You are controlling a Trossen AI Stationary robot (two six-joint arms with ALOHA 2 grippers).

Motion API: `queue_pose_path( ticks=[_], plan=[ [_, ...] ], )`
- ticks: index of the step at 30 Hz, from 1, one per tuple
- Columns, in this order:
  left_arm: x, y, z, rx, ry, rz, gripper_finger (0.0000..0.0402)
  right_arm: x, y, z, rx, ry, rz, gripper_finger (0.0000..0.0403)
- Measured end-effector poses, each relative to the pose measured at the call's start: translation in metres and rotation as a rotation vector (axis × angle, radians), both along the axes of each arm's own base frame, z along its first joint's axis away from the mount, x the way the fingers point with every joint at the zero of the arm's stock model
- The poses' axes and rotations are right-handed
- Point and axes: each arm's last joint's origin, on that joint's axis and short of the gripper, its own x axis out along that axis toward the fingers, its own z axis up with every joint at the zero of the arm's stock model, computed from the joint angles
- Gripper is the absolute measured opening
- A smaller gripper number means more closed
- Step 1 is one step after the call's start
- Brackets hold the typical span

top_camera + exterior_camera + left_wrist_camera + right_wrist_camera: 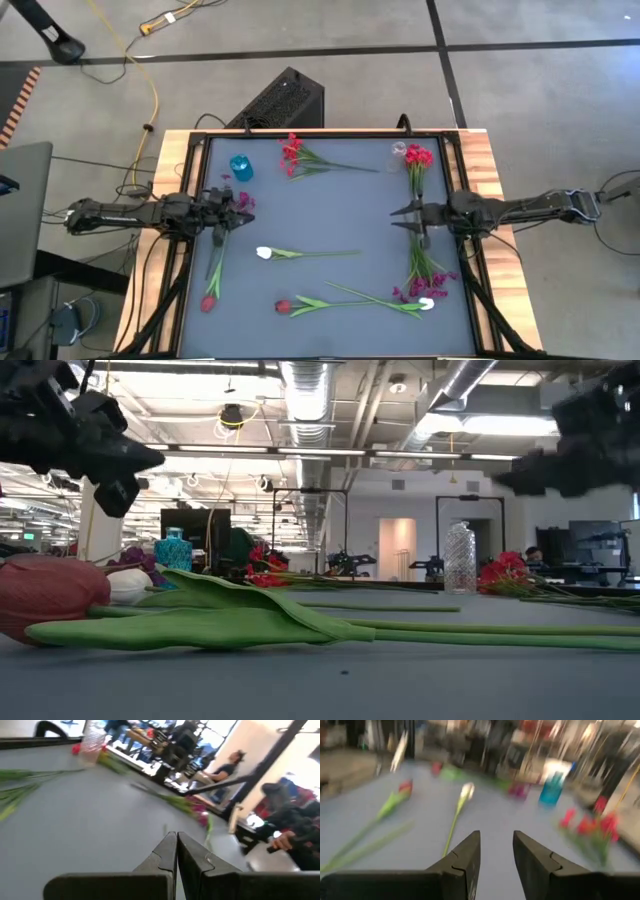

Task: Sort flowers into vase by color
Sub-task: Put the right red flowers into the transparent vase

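Observation:
Flowers lie scattered on the grey mat (330, 210). There is a red spray (292, 155) at the far middle and another red spray (418, 157) beside a clear vase (399, 152). A white tulip (264, 254) lies mid-table, and red tulips (283, 306) (209, 302) lie near the front. Magenta sprays and a white tulip (424, 298) lie at the near right. A blue vase (241, 167) stands far left. My left gripper (228, 206) is shut with nothing in it, level at the mat's left side above a magenta spray (244, 200). My right gripper (496, 836) is open with nothing between its fingers, level at the right side (405, 218).
A black frame (190, 180) borders the mat on the wooden table. A black box (285, 100) stands on the floor beyond the far edge. The mat's middle between the two grippers is bare. A person (230, 762) sits in the room behind the table.

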Motion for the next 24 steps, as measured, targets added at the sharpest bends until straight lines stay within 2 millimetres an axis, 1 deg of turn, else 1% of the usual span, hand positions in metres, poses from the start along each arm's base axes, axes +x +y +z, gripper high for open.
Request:
queue_pose_path(
  ticks=[4,6,8,10,13,17,19,22,24],
  plan=[
    [0.0,-0.003,0.009,0.029,-0.09,-0.031,0.0,0.0,0.0,0.024,-0.003,-0.208,-0.003,0.0142],
    [0.0,-0.005,0.014,0.051,-0.15,-0.048,0.0,-0.002,0.0,0.033,0.025,-0.298,0.003,0.0142],
    [0.0,-0.008,0.019,0.065,-0.199,-0.063,0.0,-0.004,-0.002,0.041,0.127,-0.381,-0.033,0.0142],
    [0.002,-0.01,0.02,0.075,-0.21,-0.069,0.0,-0.005,-0.004,0.044,0.238,-0.411,-0.085,0.0142],
    [0.007,-0.012,0.015,0.085,-0.147,-0.034,0.0,-0.002,-0.004,0.049,0.268,-0.363,-0.099,0.0142],
    [0.016,-0.015,0.007,0.075,-0.048,-0.019,0.0,0.007,-0.001,0.06,0.178,-0.208,-0.041,0.0141],
    [0.023,-0.018,0.011,0.086,-0.009,-0.035,0.0,0.013,-0.001,0.07,0.177,-0.147,-0.043,0.014],
    [0.034,-0.022,0.021,0.123,0.027,-0.059,0.0,0.024,-0.001,0.078,0.169,-0.04,-0.055,0.0139],
    [0.042,-0.027,0.023,0.157,0.07,-0.086,0.0,0.034,-0.001,0.081,0.147,0.029,-0.055,0.014]
  ],
)
